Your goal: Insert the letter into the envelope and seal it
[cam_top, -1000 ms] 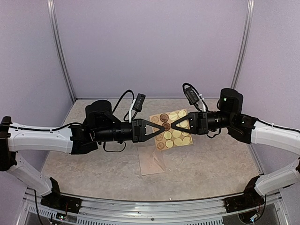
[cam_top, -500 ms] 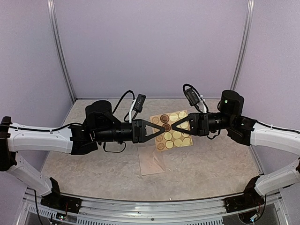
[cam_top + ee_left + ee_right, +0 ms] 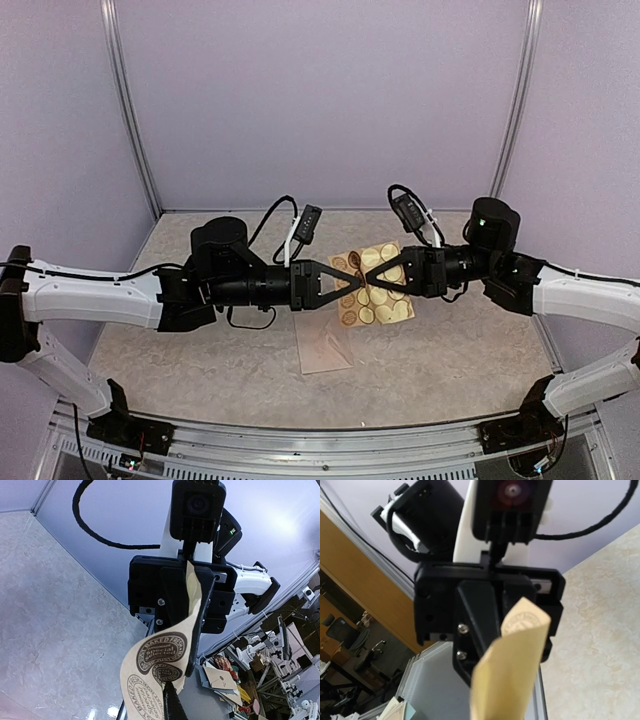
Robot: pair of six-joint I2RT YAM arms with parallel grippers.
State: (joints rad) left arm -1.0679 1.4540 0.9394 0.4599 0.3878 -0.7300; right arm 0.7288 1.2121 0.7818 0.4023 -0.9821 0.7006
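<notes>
**Sticker sheet aloft, envelope waiting below**

Pale cream-pink rectangular paper envelope (image 3: 322, 345) lies flat on the grey marbled worktop (image 3: 200, 360), centre, towards the near edge, untouched. Just beyond and above it, a tan paper sheet of round stickers (image 3: 385, 300) hangs curled in the air. Right pincer (image 3: 354, 285) is clamped on one end, probably as anchor. Left pincer (image 3: 358, 283) is closed on the other, likely to peel a seal. No letter visible.

Left hand (image 3: 362, 284), right hand (image 3: 349, 282): closed, closed.

White arms (image 3: 90, 295), black pointed jaws, looped cables (image 3: 125, 545)
</notes>
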